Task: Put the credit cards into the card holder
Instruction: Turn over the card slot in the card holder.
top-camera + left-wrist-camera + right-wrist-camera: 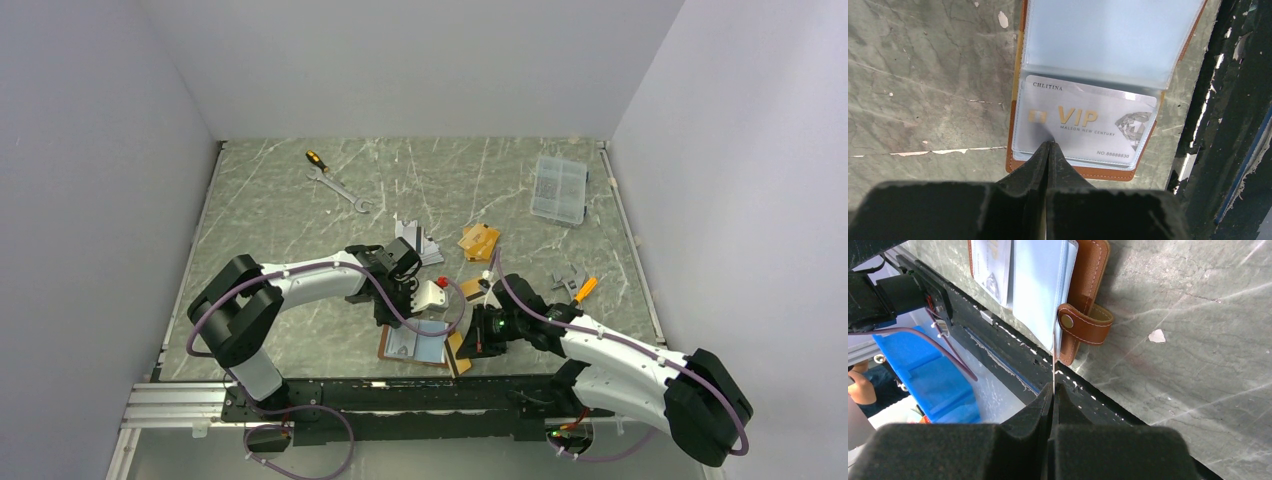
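- The card holder point(412, 345) is seen lying open on the table point(280, 230) at the lower centre of the top view, just beside the near edge, between the two arms' wrists.
- In the left wrist view, a silver-grey card point(1088, 130) marked "VIP" is seen seated inside the lower clear sleeve of the card holder point(1108, 174); the sleeve above it is shown pale and unfilled.
- The left gripper point(1048, 144) is shown with its jaws pressed together. Its tips are set down on the lower left part of that sleeved card, and nothing can be made out between them.
- The right gripper point(1053, 386) is likewise closed. A gold card with a dark stripe is pinched edge-on between its tips at the centre of the right wrist view.
- The snap strap point(1083, 324) is seen folded out beside the sleeves, resting on the marbled surface.
- More gold-orange cards point(478, 241) and silver-grey cards point(422, 245) are left loose at the centre of the top view, above the arms' wrists and apart from the holder.
- A wrench point(338, 185) is seen at the upper left and a clear box point(560, 188) at the upper right.
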Robot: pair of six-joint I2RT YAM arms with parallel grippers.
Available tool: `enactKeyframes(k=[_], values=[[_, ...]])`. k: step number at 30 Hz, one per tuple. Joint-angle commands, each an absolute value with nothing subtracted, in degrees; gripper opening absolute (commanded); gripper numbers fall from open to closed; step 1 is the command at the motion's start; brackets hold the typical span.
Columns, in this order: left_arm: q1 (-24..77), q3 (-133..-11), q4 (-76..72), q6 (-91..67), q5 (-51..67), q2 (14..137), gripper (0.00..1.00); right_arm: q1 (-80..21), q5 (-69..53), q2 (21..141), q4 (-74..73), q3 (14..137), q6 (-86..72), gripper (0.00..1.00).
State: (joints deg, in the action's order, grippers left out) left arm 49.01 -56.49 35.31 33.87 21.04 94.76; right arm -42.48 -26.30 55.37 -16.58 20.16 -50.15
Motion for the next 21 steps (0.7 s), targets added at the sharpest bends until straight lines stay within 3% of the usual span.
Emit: enactKeyframes(k=[1,21], values=[[49.4,-56.2,34.5,35.2,19.6,95.3,0.05,-42.7,-28.0,54.0,-14.6,20.5,-50.2,0.00],[49.2,-57.0,35.6,34.9,19.7,95.3,0.02,-42.8,-30.5,55.2,-11.9,23.4,-48.4,0.00]])
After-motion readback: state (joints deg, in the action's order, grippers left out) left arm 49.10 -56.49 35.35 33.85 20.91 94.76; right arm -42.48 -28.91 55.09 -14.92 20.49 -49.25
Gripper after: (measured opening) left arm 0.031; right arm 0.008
